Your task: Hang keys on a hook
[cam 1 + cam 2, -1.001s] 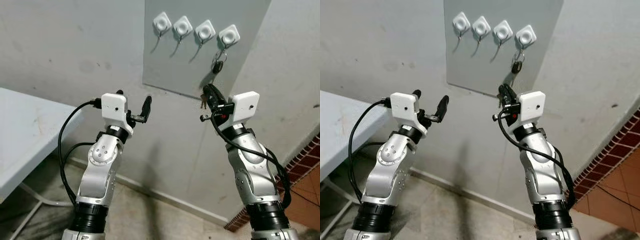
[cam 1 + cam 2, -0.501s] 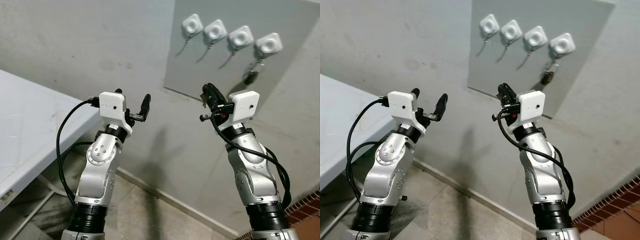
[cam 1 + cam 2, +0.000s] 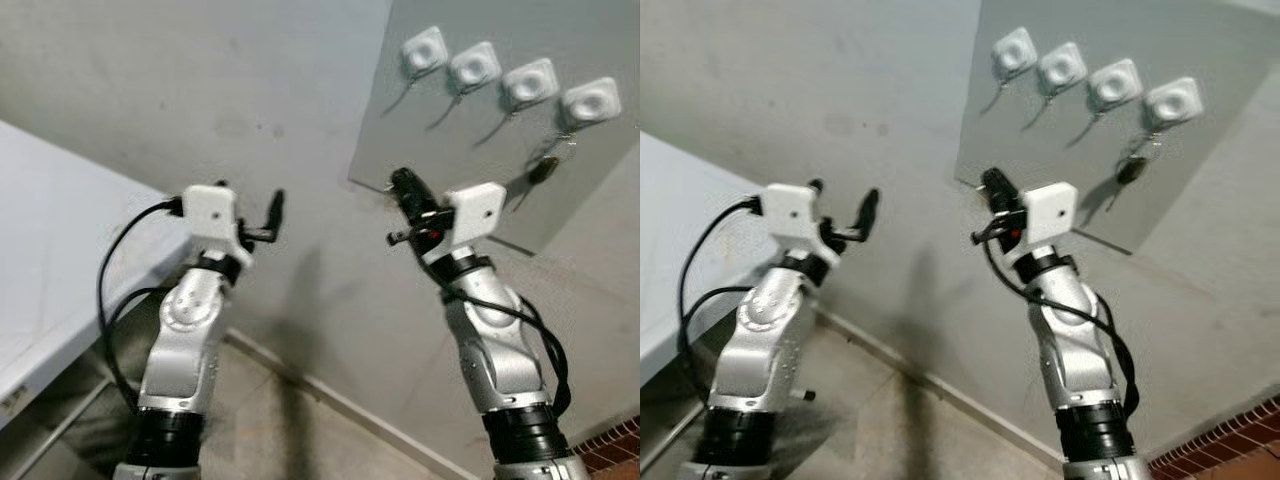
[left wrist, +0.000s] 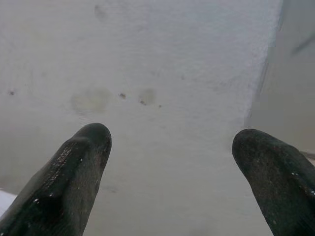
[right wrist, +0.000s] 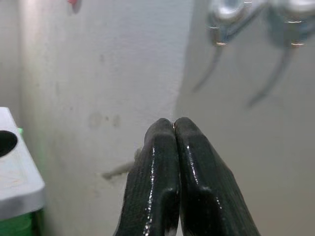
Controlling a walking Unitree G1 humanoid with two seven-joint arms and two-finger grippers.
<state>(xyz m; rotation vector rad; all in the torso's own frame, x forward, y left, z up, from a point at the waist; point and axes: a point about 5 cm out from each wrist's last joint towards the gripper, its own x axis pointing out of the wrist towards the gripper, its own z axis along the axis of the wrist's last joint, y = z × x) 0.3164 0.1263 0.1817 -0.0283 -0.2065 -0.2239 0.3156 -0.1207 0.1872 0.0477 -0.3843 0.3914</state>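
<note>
The camera has swung left since a second ago, so the grey panel (image 3: pixel 470 150) with four white hooks (image 3: pixel 476 67) now sits further right, and the right claw (image 3: pixel 402 183) has drawn away from the keys (image 3: pixel 543 168). The keys hang from the rightmost hook (image 3: pixel 590 101), well apart from both claws. The right wrist view shows its fingers (image 5: pixel 157 162) pressed together, holding another key, pointing at the wall below two hooks. The left claw (image 3: pixel 250 205) hovers raised; its wrist view shows the fingers (image 4: pixel 83 157) spread apart before bare wall. A white bench (image 3: pixel 40 250) stands at the left.
</note>
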